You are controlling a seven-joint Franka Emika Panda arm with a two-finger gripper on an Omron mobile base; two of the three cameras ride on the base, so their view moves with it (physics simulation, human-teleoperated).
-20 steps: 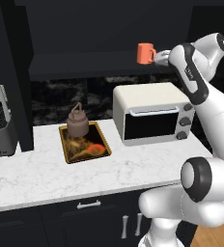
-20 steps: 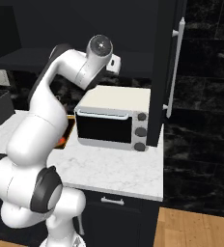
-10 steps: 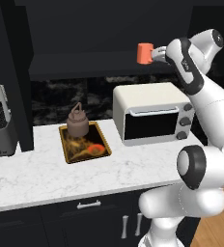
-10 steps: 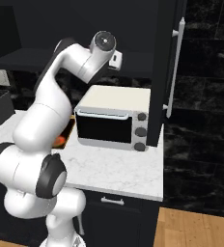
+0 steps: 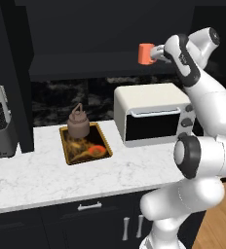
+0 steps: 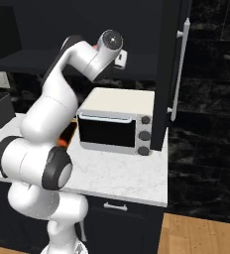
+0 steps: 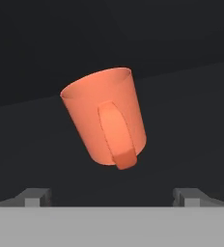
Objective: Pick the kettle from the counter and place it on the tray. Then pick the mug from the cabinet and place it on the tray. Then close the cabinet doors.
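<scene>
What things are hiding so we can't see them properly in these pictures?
- The mug in the right base view: the arm covers nearly all of it.
- The tray in the right base view: the arm hides most of it.
- The inside of the mug in the hand view: only part of it shows.
- The hand in the left base view: too small to tell whether it touches the mug.
</scene>
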